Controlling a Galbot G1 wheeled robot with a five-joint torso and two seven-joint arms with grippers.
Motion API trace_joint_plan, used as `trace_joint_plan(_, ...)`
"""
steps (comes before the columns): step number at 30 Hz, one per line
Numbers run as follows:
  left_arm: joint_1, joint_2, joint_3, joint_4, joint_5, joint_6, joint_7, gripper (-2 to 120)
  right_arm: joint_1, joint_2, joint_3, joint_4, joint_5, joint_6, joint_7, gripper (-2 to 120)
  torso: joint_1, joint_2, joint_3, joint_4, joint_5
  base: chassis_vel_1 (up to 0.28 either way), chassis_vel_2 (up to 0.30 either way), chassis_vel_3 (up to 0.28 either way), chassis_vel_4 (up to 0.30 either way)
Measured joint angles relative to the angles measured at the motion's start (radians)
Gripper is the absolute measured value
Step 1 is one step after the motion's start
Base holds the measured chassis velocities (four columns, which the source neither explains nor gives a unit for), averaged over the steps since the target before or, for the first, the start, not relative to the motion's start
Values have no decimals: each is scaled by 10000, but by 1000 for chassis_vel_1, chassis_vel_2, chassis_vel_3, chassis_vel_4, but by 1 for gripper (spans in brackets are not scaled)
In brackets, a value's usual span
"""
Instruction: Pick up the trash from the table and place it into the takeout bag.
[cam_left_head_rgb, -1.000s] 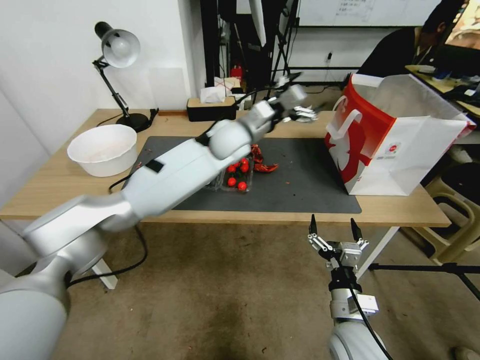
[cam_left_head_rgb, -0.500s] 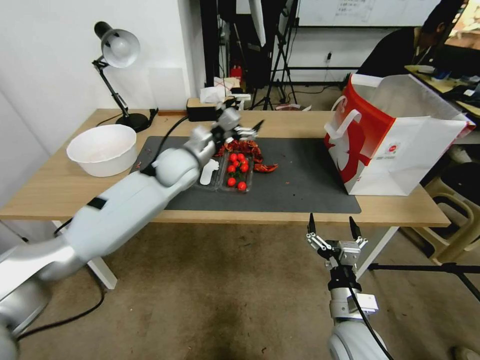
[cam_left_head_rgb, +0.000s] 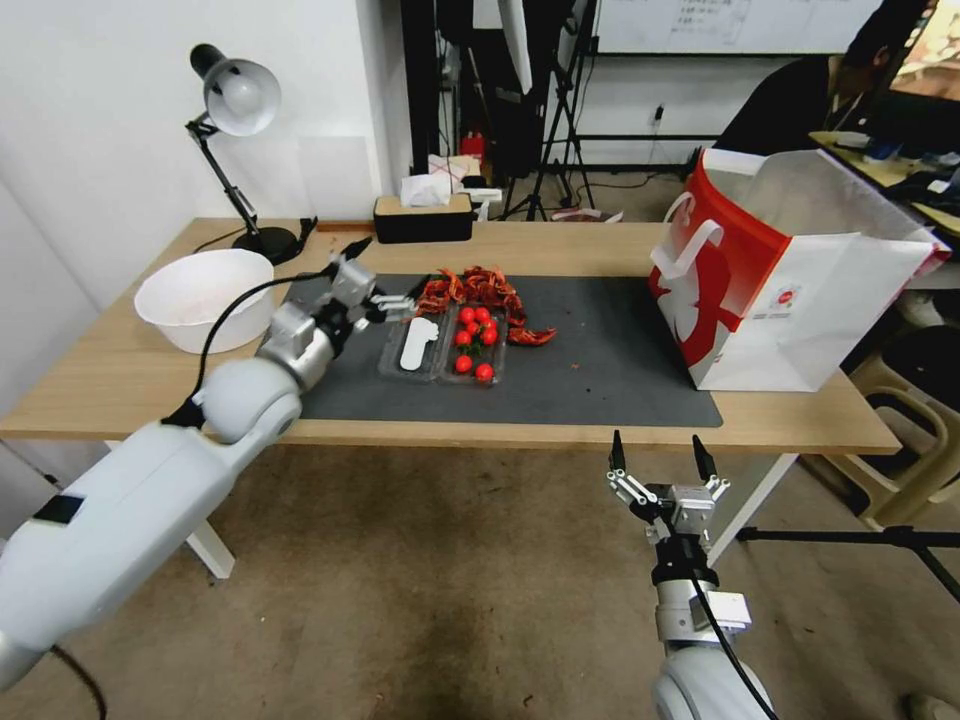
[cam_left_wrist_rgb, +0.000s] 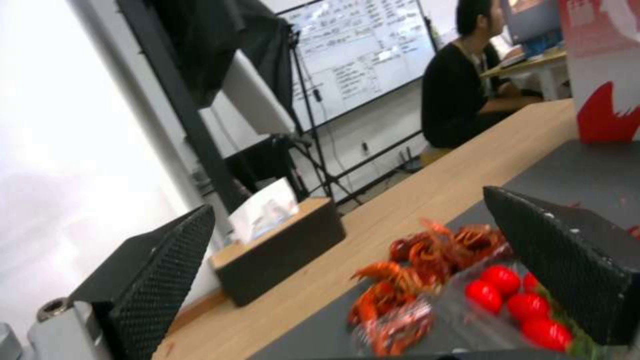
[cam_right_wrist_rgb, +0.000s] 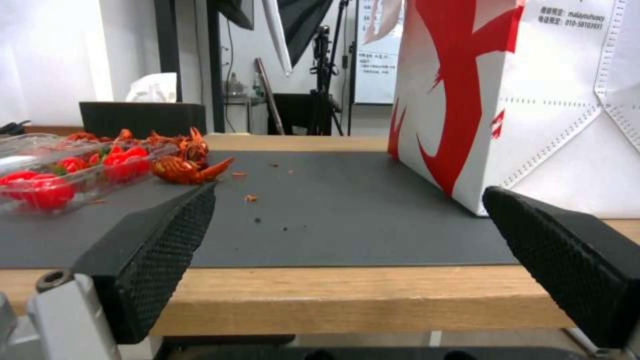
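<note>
Left tool (cam_left_head_rgb: 385, 281): fingers spread wide, empty, over dark grey mat (cam_left_head_rgb: 600, 370) beside clear tray of cherry tomatoes (cam_left_head_rgb: 470, 350). Right tool (cam_left_head_rgb: 658, 462): wide apart, empty, below counter (cam_left_head_rgb: 110, 370) front edge. Crayfish shells (cam_left_head_rgb: 480, 290): heaped on mat behind tray. Takeout bag (cam_left_head_rgb: 790, 280): upright, mouth open, right end of mat.

Left arm stretched forward and up from the shoulder, elbow bent, wrist angled inward over the desk (cam_left_head_rgb: 120, 360). Left pincer (cam_left_head_rgb: 385, 275) hangs above it with fingers (cam_left_wrist_rgb: 157, 272) spread wide, nothing between them. Right arm is low, in front of the desk's near edge. Right pincer (cam_left_head_rgb: 657, 457) points forward, its two black fingers (cam_right_wrist_rgb: 157, 240) parted and empty.
</note>
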Motion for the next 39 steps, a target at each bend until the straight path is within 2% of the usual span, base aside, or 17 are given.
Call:
trace_joint_plan(6,1563,216,-1248,-525,155,-253,-74,100,-44,38,-62,-3,-81,28,0,100,0,0,0,-2,1,0,0,0,0)
trace_joint_plan(10,2268,163,-1703,-675,222,-324,-107,100,-46,49,-67,-17,-108,51,0,100,0,1,1,1,2,0,0,0,0)
trace_joint_plan(14,3434,-182,-2482,-800,469,-576,-159,100,-77,61,-67,-41,-133,99,2,100,0,0,0,-1,1,0,0,0,0)
trace_joint_plan(19,4032,-453,-2947,-948,545,-623,-167,100,-93,73,-65,-55,-141,135,3,100,1,0,0,-1,3,0,0,0,0)
trace_joint_plan(21,4490,-754,-3334,-1048,657,-670,-167,100,-104,76,-63,-63,-145,160,4,100,1,0,0,-1,4,0,0,0,0)
trace_joint_plan(32,5023,-1149,-3763,-1156,749,-719,-159,100,-106,66,-60,-81,-146,179,5,100,1,0,0,0,3,0,0,0,0)
trace_joint_plan(39,5732,-1719,-4351,-1324,807,-746,-143,100,-80,26,-59,-97,-146,183,7,100,2,0,1,0,3,0,0,0,0)
